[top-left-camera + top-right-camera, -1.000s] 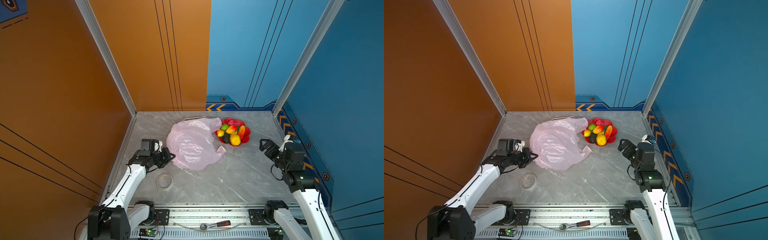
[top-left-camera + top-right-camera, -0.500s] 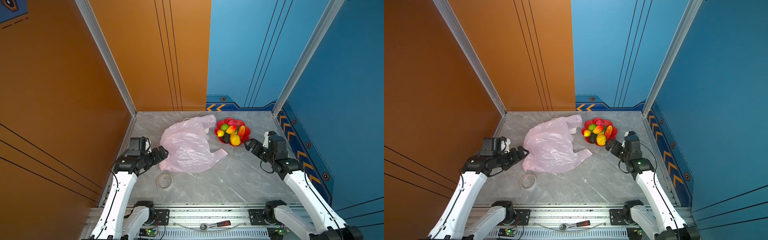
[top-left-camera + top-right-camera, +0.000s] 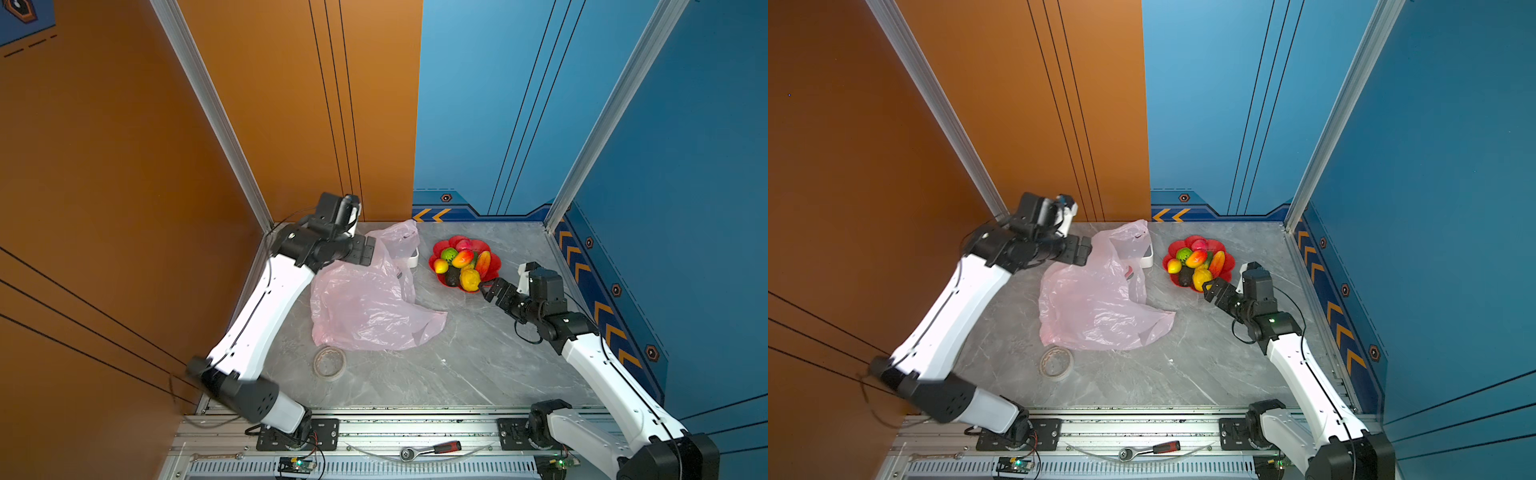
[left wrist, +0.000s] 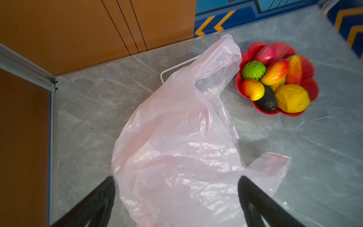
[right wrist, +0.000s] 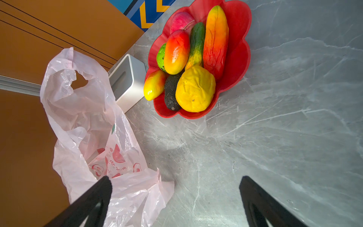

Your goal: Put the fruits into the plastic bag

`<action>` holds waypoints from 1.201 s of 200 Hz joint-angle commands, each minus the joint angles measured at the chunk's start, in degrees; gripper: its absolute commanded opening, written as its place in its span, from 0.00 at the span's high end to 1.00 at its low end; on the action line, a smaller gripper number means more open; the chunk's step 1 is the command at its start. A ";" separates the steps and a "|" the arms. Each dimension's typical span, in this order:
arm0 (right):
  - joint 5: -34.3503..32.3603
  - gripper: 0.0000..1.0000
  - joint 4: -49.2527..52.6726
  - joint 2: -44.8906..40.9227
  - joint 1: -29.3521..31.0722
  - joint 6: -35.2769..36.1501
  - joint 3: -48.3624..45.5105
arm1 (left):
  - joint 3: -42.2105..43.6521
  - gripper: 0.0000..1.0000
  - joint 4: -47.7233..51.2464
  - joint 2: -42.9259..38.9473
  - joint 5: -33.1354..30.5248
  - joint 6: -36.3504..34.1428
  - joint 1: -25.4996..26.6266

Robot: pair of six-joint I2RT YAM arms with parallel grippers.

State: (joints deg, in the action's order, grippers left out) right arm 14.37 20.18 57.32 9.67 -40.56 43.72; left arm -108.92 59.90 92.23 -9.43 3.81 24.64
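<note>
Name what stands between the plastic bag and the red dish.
A white-and-grey box, partly covered by the plastic bag, stands beside the red dish; the right wrist view shows it best.

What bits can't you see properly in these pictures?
- Tissue box: in both top views the plastic bag drapes over most of it.
- Red writing on the bag: right wrist view, creases break it up, unreadable.
- Bag's inside: every view, wrinkled film hides whether anything is in there.
- Lowest fruits in the red dish: all views, upper fruits cover them.
</note>
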 commanded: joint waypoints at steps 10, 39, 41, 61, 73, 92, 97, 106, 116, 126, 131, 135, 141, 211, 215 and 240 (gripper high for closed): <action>0.21 0.00 2.26 -3.37 0.35 0.00 -1.22 | -14.85 0.02 4.84 13.79 -2.43 -9.69 1.23; 0.17 0.00 3.23 -4.06 0.55 -0.04 -2.16 | -33.06 0.02 8.97 28.17 -2.42 -12.84 1.63; 0.14 0.00 3.27 -4.06 0.60 -0.05 -2.29 | -33.95 0.02 9.20 28.84 -2.26 -13.04 1.68; 0.17 0.00 3.76 -4.06 0.81 0.21 -2.50 | -38.26 0.02 8.65 33.78 1.68 -13.44 1.16; 0.07 0.00 3.98 -3.82 0.79 0.33 -2.50 | -39.28 0.02 8.66 35.73 2.41 -14.19 1.19; 0.07 0.00 4.12 -3.00 0.88 0.68 -2.30 | -40.11 0.02 8.66 37.89 2.78 -15.89 1.46; 0.06 0.00 4.07 -2.69 0.90 0.68 -2.20 | -40.40 0.02 8.66 38.44 3.00 -16.30 1.54; 0.25 0.00 3.95 -2.02 1.04 0.83 -2.07 | -41.15 0.02 8.62 39.47 3.02 -16.96 1.50; 0.35 0.00 3.73 -1.33 1.36 0.66 -1.94 | -41.96 0.02 8.25 40.45 3.10 -17.70 1.47; 0.47 0.00 3.47 -0.74 1.91 0.42 -1.87 | -42.39 0.02 7.36 41.33 2.65 -18.58 1.54; 0.48 0.00 3.43 -0.45 2.21 0.38 -1.81 | -42.60 0.02 6.83 41.81 2.35 -19.10 1.54; 0.40 0.00 3.31 -0.22 2.46 0.28 -1.80 | -42.76 0.02 6.34 42.20 2.17 -19.54 1.55; 0.38 0.00 3.28 0.10 2.92 0.28 -1.68 | -43.11 0.02 5.73 42.84 2.14 -20.44 1.53; -1.13 0.00 5.81 3.50 6.35 0.92 0.17 | -43.48 0.07 -1.28 47.54 1.04 -29.12 2.95; -1.21 0.00 5.83 3.78 6.53 0.90 0.34 | -43.40 0.11 -1.57 47.73 1.23 -29.33 2.95; -2.36 0.00 5.75 4.64 8.06 0.36 0.97 | -43.56 0.45 -2.42 48.65 1.61 -29.35 2.74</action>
State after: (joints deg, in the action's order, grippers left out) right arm 14.02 24.10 61.14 16.34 -40.34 42.28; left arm -150.82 59.68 139.72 -8.49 -23.16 27.20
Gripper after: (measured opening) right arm 0.995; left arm 0.724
